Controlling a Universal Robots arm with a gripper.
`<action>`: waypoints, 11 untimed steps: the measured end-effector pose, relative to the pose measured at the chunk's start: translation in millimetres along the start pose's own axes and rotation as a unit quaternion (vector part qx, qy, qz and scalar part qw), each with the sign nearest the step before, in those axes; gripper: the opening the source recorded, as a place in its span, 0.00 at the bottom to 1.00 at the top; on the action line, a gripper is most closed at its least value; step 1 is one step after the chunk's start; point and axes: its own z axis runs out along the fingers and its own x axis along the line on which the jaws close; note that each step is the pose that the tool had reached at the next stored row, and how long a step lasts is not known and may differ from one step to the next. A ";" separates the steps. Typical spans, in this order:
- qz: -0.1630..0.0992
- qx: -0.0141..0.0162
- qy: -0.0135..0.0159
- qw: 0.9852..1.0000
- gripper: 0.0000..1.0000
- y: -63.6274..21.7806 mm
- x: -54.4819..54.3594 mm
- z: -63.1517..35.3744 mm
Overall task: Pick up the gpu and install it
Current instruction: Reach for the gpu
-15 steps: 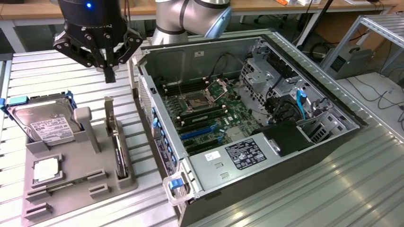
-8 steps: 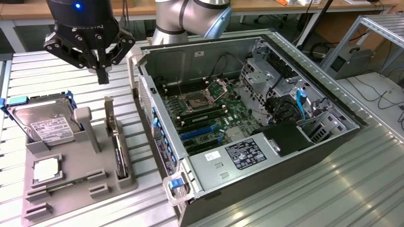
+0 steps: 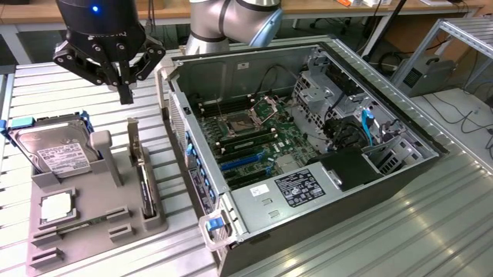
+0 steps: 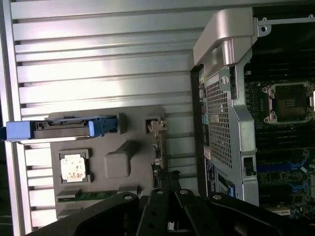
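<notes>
The arm (image 3: 223,23) above the gripper (image 3: 124,93) was cut off by the exterior view's upper edge; the gpu (image 3: 144,182) stood edge-on in the grey holder (image 3: 92,231), its lower edge hidden in the slot; the print on the hard drive (image 3: 58,153) label was too small to read, as was the power supply (image 3: 304,187) sticker; the computer case (image 3: 254,236) ran off the lower edge; in the wrist view the gripper's dark linkage hid one end of the gpu.
</notes>
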 end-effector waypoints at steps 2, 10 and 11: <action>0.000 0.000 0.000 1.000 0.11 -3.9 -0.3 -0.2; 0.000 0.000 0.000 1.000 0.11 -16.3 -1.3 -0.7; 0.000 0.000 0.000 1.000 0.11 -17.8 -1.4 -0.8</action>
